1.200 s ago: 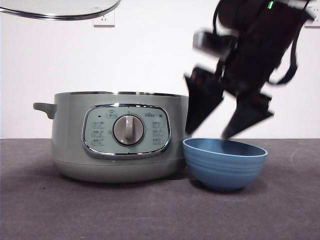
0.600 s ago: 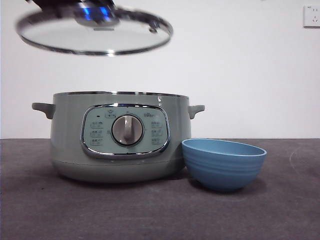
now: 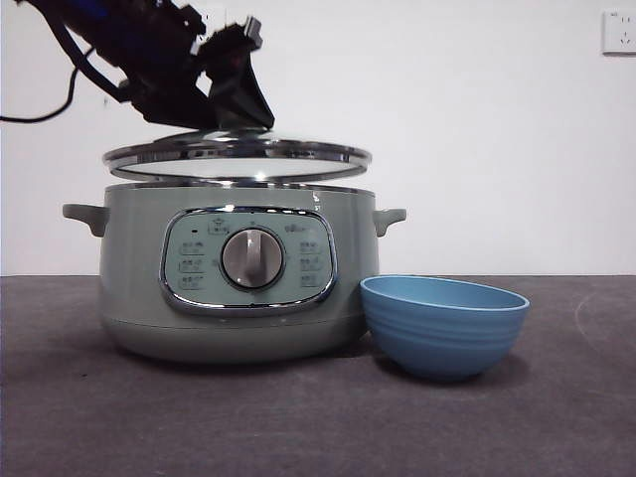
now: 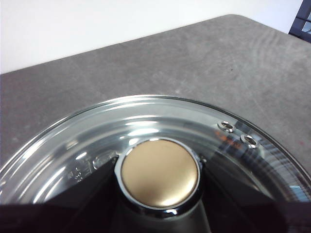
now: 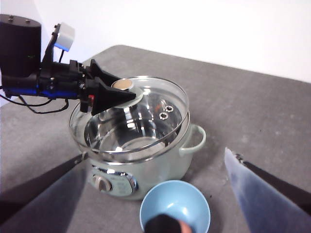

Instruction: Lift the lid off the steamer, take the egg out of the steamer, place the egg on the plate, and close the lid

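Observation:
My left gripper [image 3: 234,121] is shut on the knob [image 4: 159,172] of the glass lid [image 3: 237,159] and holds it level, just above the open rim of the pale green steamer [image 3: 139,258]. A thin gap shows between lid and rim. In the right wrist view the lid [image 5: 146,104] hangs over the pot [image 5: 165,172]. The blue plate [image 3: 444,323] stands against the steamer's right side. In the right wrist view a pinkish thing [image 5: 182,227] lies in it at the picture's edge, half hidden; I cannot tell if it is the egg. My right gripper [image 5: 156,153] is open, high above the plate.
The grey table [image 3: 298,427] runs to a white wall with a socket [image 3: 618,32] at the upper right. A black cable [image 3: 40,109] hangs from the left arm at the upper left. The steamer's side handle [image 3: 390,219] sticks out above the plate.
The right gripper has risen from over the plate and out of the front view. The left gripper has brought the lid down from the top of the picture to just above the steamer.

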`<action>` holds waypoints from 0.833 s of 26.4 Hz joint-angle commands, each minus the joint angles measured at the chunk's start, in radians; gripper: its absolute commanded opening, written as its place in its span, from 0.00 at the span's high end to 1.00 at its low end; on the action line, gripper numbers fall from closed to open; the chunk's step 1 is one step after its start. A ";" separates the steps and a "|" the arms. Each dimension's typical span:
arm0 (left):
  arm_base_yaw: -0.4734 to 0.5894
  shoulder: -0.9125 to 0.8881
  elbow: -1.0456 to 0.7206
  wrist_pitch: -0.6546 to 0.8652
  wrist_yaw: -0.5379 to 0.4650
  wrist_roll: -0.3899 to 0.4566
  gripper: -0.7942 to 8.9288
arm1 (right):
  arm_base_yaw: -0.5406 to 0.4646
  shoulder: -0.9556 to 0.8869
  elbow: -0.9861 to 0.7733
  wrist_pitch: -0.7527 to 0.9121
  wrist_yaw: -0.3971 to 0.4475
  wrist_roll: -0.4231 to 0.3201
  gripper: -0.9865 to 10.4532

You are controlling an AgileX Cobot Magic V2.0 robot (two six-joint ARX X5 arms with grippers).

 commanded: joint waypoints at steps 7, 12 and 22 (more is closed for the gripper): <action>0.000 0.027 0.009 0.050 -0.001 0.005 0.93 | 0.002 0.000 -0.004 -0.007 0.002 0.016 0.50; 0.000 0.031 0.009 0.035 0.000 0.005 0.93 | 0.002 0.000 -0.004 -0.007 0.002 0.016 0.50; -0.013 0.031 0.008 -0.034 -0.027 0.005 0.93 | 0.002 0.000 -0.004 -0.008 0.001 0.015 0.50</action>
